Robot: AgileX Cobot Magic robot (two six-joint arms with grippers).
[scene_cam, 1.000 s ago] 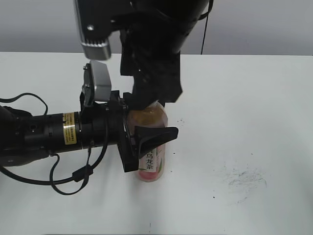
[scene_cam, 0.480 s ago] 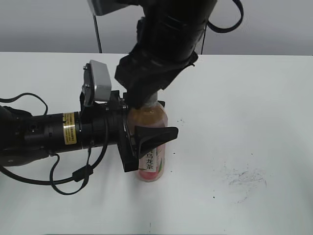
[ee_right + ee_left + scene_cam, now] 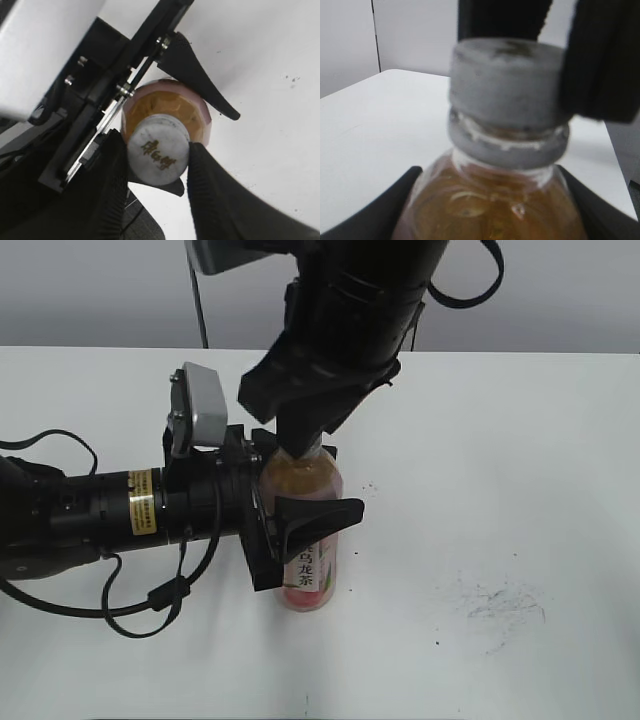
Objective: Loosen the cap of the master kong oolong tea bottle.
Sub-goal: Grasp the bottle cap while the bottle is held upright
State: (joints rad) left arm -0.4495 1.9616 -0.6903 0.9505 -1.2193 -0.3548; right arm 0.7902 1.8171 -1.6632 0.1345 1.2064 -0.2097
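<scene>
The master kong oolong tea bottle [image 3: 312,578] stands upright on the white table, amber tea showing through its shoulder [image 3: 485,210]. My left gripper [image 3: 300,525] comes in from the left and is shut on the bottle, one black finger on each side [image 3: 395,205]. From above, my right gripper [image 3: 303,447] covers the bottle's top. In the right wrist view its two fingers press against opposite sides of the grey-white cap [image 3: 158,145], so the right gripper [image 3: 157,152] is shut on it. The left wrist view shows the cap [image 3: 505,85] close up with a black finger [image 3: 600,65] against its right side.
The white table [image 3: 520,460] stretches right of the bottle, with dark smudges [image 3: 500,605] at the front right. The left arm's body and a loose cable [image 3: 150,605] lie across the table's left side. A grey wall stands behind.
The right gripper has turned above the bottle and its fingers have closed in onto the cap. The left arm and the bottle have stayed put.
</scene>
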